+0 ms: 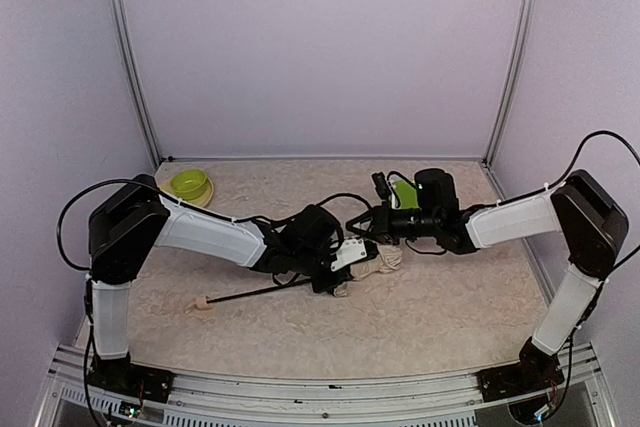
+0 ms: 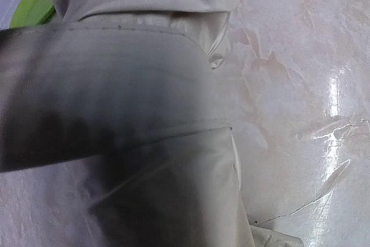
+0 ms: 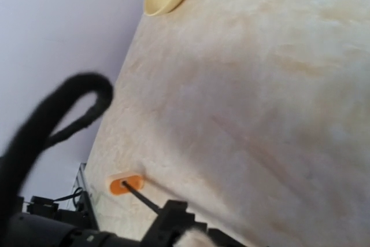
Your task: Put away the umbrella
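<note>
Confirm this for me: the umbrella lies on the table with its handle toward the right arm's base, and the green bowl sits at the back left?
Wrong on one point. The top view shows the umbrella with its handle toward the left arm's base, not the right. The green bowl is at the back left, as you say.

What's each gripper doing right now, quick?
Left gripper: looks closed on the umbrella canopy; the fabric fills its camera.
Right gripper: closed; whether it pinches anything cannot be told.
</note>
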Motion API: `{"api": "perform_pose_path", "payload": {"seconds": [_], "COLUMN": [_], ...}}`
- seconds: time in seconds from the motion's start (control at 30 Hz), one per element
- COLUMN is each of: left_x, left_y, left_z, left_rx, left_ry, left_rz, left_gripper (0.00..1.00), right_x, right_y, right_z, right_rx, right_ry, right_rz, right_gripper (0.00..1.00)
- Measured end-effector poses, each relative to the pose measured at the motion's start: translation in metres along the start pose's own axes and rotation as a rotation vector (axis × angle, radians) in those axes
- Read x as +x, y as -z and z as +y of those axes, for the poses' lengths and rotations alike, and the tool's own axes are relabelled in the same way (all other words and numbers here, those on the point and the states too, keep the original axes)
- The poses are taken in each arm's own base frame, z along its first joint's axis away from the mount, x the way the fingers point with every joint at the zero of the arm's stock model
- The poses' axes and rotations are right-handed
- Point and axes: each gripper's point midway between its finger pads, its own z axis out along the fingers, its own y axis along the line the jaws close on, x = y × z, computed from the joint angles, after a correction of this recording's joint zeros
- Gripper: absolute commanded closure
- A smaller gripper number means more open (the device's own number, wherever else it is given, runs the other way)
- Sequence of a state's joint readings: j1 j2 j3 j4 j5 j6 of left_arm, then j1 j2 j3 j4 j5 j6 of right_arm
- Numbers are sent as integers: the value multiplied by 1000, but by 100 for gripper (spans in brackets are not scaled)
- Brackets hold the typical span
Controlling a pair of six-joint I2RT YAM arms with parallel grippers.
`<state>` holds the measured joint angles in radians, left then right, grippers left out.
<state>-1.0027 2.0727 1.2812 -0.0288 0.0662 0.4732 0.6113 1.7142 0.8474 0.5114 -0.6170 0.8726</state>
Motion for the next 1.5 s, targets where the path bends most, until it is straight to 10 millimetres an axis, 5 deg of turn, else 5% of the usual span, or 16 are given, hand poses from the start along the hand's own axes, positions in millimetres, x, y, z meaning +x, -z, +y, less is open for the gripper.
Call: {"api": "perform_pose_path", "payload": {"seconds": [0.2, 0.37, 0.8, 1.27, 1.5], "left_x": [-11, -6, 0, -10, -4], "left_y": [17, 33, 46, 74, 79], "left_z": [5, -7, 4, -20, -39], "left_rx": [-118, -218, -332, -225, -143], "left_ry": [-127, -260, -377, -349, -342], "left_rz": [-39, -15, 16, -130, -147], "left_gripper": [100, 100, 100, 100, 100], "right_x": [-7, 10, 11, 53, 89], "right_y": [-9, -11, -29, -10, 8], "right_z": [13, 14, -8, 5, 0], "right_rx": [-23, -31, -64, -277, -334], "right_ry": [23, 29, 95, 166, 150], "right_rz": [24, 95, 306, 491, 541], "right_gripper": [100, 100, 100, 100, 87]}}
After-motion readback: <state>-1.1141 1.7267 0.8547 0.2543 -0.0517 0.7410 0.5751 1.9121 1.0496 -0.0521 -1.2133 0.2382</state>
